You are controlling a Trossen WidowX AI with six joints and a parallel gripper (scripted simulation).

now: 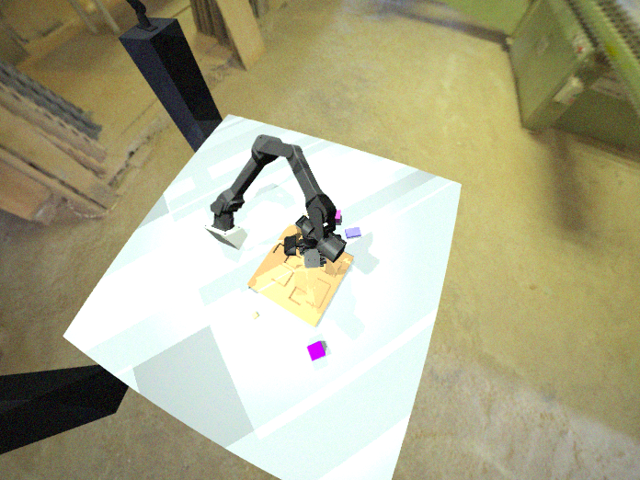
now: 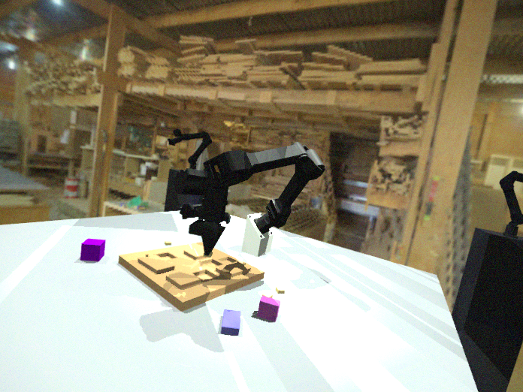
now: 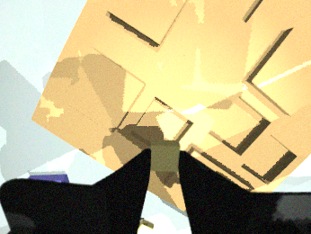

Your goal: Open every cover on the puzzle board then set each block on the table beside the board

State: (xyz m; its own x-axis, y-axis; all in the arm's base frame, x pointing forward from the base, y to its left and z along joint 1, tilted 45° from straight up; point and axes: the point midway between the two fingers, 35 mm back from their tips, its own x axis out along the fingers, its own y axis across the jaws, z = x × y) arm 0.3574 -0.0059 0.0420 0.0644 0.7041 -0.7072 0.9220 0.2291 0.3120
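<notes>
My gripper [image 2: 207,254] [image 3: 164,155] is shut on a small olive block [image 3: 164,157], low over the wooden puzzle board [image 1: 264,282] [image 2: 126,263] [image 3: 198,67]. Two flat raised covers, a farther one [image 2: 156,264] and a nearer one [image 2: 183,279], sit on the board. Several recesses show, with a square one [image 3: 167,118] just ahead of the fingers. A purple block [image 1: 316,350] [image 2: 92,249], a magenta block [image 1: 338,216] [image 2: 269,309] and a blue-violet block [image 1: 352,232] [image 2: 231,322] [image 3: 49,178] rest on the table off the board. The arm hides part of the board in the top view.
A small yellow piece [image 1: 256,314] [image 2: 167,242] lies on the table off one side of the board. Another small yellow piece [image 2: 280,290] lies near the magenta block. The arm's pale base [image 1: 234,236] [image 2: 252,242] stands on the table beside the board.
</notes>
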